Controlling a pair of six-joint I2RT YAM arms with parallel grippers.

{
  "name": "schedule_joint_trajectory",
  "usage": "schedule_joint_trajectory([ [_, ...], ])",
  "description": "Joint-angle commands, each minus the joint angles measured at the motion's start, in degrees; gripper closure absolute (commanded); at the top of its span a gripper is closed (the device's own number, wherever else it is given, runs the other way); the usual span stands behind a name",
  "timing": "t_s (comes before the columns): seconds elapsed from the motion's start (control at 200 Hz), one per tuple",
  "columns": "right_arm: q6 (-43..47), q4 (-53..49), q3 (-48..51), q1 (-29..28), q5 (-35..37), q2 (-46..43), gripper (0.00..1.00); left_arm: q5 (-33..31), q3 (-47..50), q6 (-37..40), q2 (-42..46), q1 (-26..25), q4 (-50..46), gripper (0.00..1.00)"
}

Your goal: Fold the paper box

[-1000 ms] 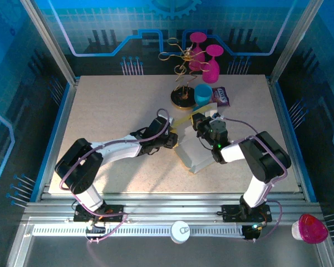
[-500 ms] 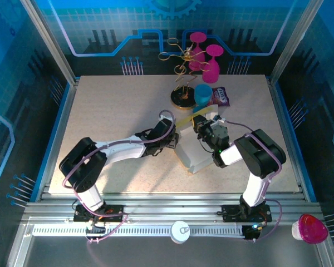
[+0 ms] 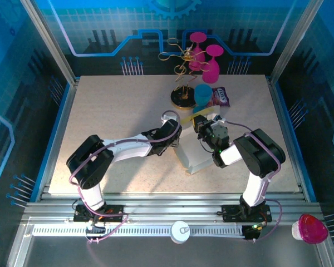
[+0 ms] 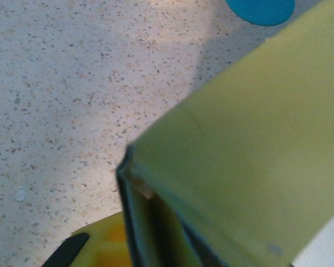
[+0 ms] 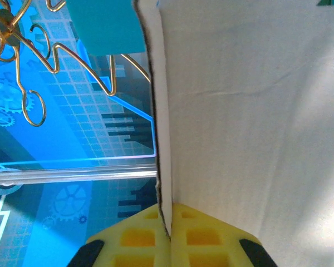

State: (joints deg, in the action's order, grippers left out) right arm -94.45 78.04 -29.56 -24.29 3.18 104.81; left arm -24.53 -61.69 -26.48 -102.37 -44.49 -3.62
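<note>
Both arms stretched to mid-table, wrists close together. Left gripper (image 3: 177, 133) and right gripper (image 3: 200, 125) each clamped on the paper box (image 3: 195, 158).

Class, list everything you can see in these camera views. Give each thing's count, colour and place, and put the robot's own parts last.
paper box: one, yellow outside, white inside, mid-table between the arms
wire stand: one, gold, on a round base at the far middle of the table
goblets: two, magenta, beside the wire stand at the far edge
cup: one, blue, right of the stand's base
snack packet: one, purple, right of the cup
table: one, speckled beige
round object: one, white, on the near rail
domed object: one, pink and white, near right corner
left gripper: one, shut on the paper box's left edge
right gripper: one, yellow pads, shut on a box wall
</note>
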Motion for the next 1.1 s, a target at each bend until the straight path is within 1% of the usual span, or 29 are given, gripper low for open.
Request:
schedule_joint_trajectory([
  [0.0,-0.2,0.0,0.5,0.4,-0.9,0.5,1.00,-2.8,-1.8,-1.4,-2.4,-0.2,-2.6,0.95],
  [0.04,-0.4,-0.1,0.4,0.4,-0.9,0.5,1.00,-3.3,-2.2,-1.7,-2.8,-0.4,-2.9,1.00],
  [0.27,-0.9,-0.3,-0.3,0.4,-0.9,0.3,1.00,-5.1,-4.0,-2.4,-4.9,-1.4,-5.4,1.00],
  [0.31,-0.9,-0.3,-0.2,0.4,-0.9,0.4,1.00,-5.3,-4.6,-2.6,-5.3,-1.5,-5.9,0.93],
  [0.385,-1.0,-0.3,-0.2,0.4,-0.8,0.4,1.00,-5.8,-5.6,-2.9,-6.2,-1.6,-7.3,0.87],
  [0.635,-1.4,-0.2,-0.6,0.4,-0.5,0.3,1.00,-6.7,-7.7,-3.8,-9.1,-1.6,-9.5,0.83],
  [0.715,-1.6,-0.3,-0.7,0.4,-0.4,0.3,1.00,-7.1,-8.0,-4.0,-9.5,-1.6,-9.7,0.86],
  [0.841,-1.6,-0.3,-0.7,0.4,-0.2,0.3,1.00,-7.7,-8.4,-4.1,-9.8,-1.6,-10.1,1.00],
  [0.981,-1.6,-0.3,-0.7,0.4,-0.1,0.2,1.00,-11.2,-10.0,-5.6,-10.0,-1.6,-13.3,1.00],
  [1.096,-1.7,-1.2,-0.8,0.2,0.6,-0.6,1.00,-15.2,-12.6,-7.9,-10.9,-1.6,-18.1,1.00],
])
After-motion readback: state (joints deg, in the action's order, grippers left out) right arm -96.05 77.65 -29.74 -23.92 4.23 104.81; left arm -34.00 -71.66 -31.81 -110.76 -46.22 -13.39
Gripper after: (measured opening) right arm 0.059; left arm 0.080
